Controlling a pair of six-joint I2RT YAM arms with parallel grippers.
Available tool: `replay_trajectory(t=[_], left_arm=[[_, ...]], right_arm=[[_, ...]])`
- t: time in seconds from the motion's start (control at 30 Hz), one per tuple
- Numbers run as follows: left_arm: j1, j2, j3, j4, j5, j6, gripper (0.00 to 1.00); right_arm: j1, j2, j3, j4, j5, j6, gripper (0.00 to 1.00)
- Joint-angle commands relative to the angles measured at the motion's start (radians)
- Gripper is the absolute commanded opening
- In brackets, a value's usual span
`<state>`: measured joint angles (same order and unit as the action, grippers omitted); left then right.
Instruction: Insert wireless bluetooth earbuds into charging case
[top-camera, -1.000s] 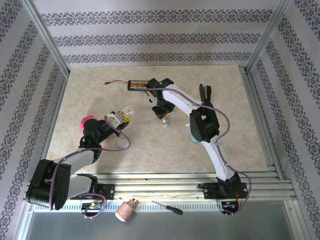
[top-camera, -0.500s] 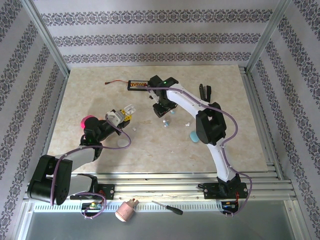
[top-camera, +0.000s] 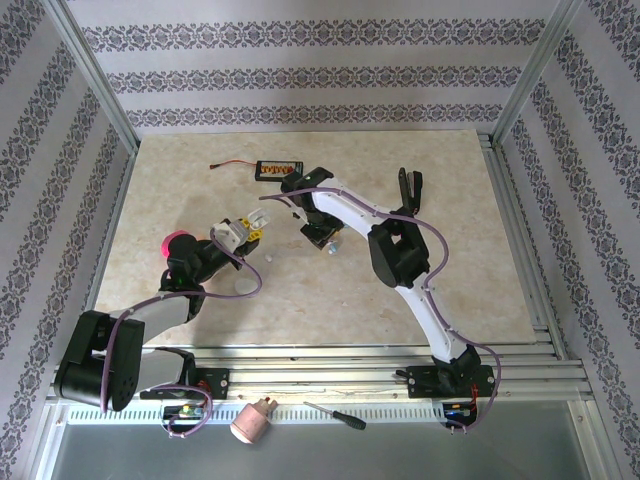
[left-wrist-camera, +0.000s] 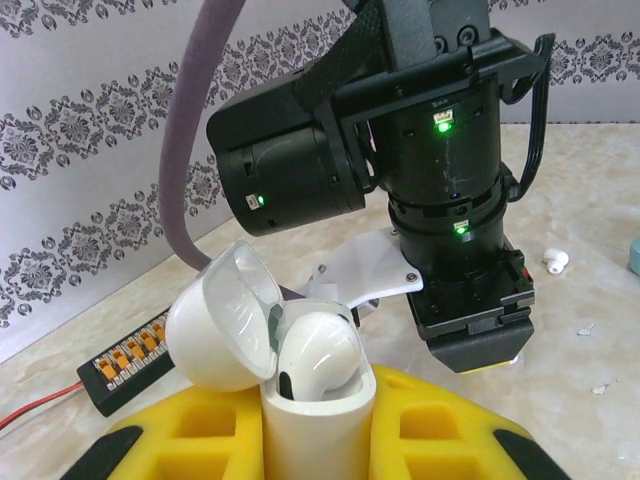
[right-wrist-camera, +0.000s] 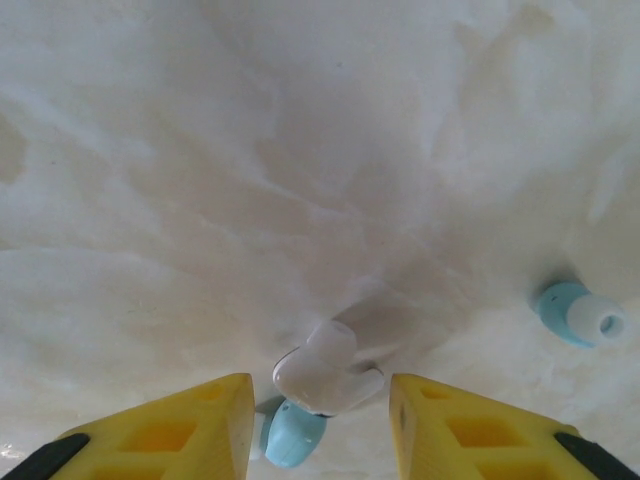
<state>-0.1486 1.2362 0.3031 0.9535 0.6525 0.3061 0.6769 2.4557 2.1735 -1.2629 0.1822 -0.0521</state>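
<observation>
Left end effector (left-wrist-camera: 312, 455) clamps open white pebble-shaped plastic case (left-wrist-camera: 310, 420). Right end effector (right-wrist-camera: 318, 395) lowering over tiny glossy white earbud (right-wrist-camera: 325, 375) on bench (right-wrist-camera: 200, 150), pale blue earbud (right-wrist-camera: 293, 435) at its 7 o'clock.

From overhead you see the whole bench (top-camera: 200, 180); left wrist faces the right arm (left-wrist-camera: 440, 150) close up, shared with overhead; right wrist looks straight down, close.

Damask-striped wallpaper walls (top-camera: 300, 80) enclose a beige marbled tabletop (top-camera: 330, 300) framed by aluminium rails (top-camera: 330, 365).
</observation>
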Motion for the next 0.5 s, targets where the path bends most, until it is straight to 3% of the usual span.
replay_trajectory(t=[0.0,0.47], left_arm=[[0.01,-0.023,-0.01,0.041,-0.001,-0.005,0.0],[0.01,-0.026,-0.01,0.037,0.001,-0.005,0.0]], right_arm=[[0.006,0.032,0.034,-0.043,0.022,-0.015,0.39],[0.003,0.064,0.023,-0.023,0.02,-0.013,0.3]])
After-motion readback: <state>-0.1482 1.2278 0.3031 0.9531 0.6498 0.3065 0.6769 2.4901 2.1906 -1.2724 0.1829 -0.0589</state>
